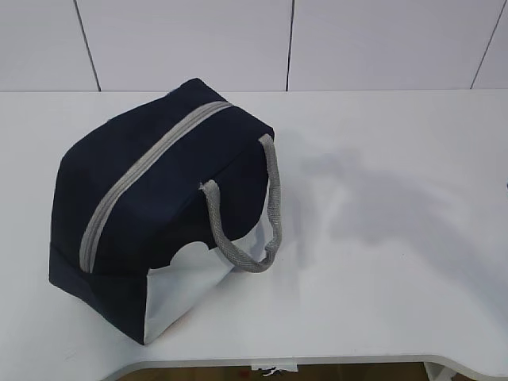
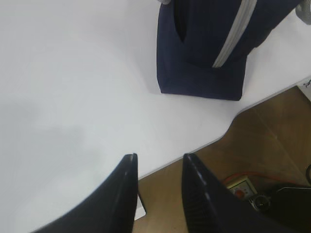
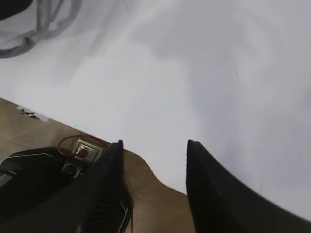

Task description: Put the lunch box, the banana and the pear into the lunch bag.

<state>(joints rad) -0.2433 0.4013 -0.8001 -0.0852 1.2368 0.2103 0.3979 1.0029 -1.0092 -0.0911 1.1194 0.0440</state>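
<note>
Lunch bag (image 1: 151, 198): navy fabric, boxy, standing on the left part of the white surface (image 1: 381, 238), near its front edge.
Bag zipper (image 1: 139, 178): the grey strip runs along the top and looks drawn closed; nothing of the inside can be seen, so I cannot tell what is in it.
Bag handles (image 1: 262, 230): grey webbing loop hangs down the side that faces right, over the white lower panel.
Left gripper (image 2: 158, 162): dark jaws stand apart with nothing between them, hanging over the front edge of the surface; the bag sits well apart from them, further in and off to one side in the left wrist view.
Right gripper (image 3: 154, 148): jaws stand apart and bare, also over the front edge; only a bit of the grey handle shows at the far corner of the right wrist view, well apart from the jaws.
Below the edge: brown floor (image 3: 29, 131) with a small switch box (image 3: 85, 149) and a red cable.
</note>
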